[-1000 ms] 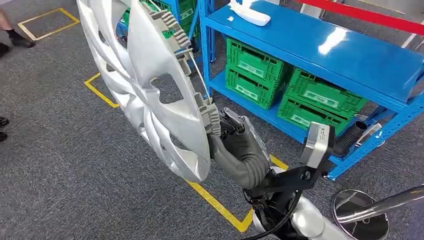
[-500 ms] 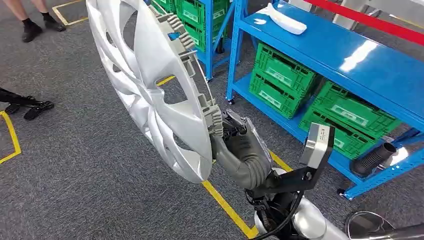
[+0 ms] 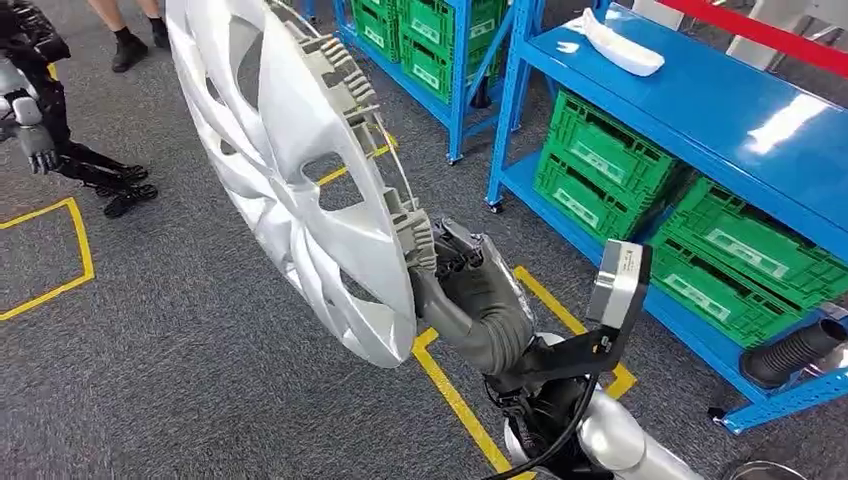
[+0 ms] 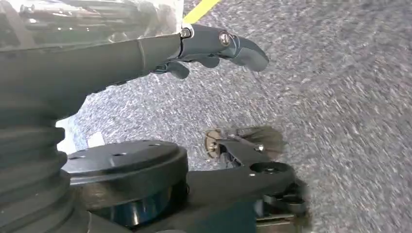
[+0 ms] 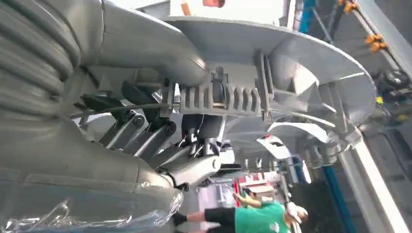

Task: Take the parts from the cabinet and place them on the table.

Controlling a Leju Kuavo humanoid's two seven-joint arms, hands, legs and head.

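Note:
A large silver wheel cover [image 3: 290, 170] stands on edge in front of me, its ribbed clips facing the racks. My right hand [image 3: 462, 270] grips its lower rim from behind. The right wrist view shows the same wheel cover [image 5: 296, 63] from its inner side, with my right hand [image 5: 160, 128] clamped on the clip ring. My left hand [image 4: 214, 46] hangs over grey carpet, fingers stretched out and holding nothing. A white moulded part [image 3: 622, 44] lies on top of the blue rack [image 3: 720, 95].
Green crates [image 3: 600, 160] fill the blue rack's lower shelf, and a black ribbed hose [image 3: 795, 352] lies at its end. Yellow tape [image 3: 455, 400] marks the carpet. Another robot [image 3: 35, 110] crouches at the far left near a person's feet [image 3: 130, 45]. A person in green [image 5: 257, 217] stands beyond the cover.
The whole picture has shifted as the camera turned: racks and floor tape slid right, and another robot came into view at left. The wheel cover stays in my right hand.

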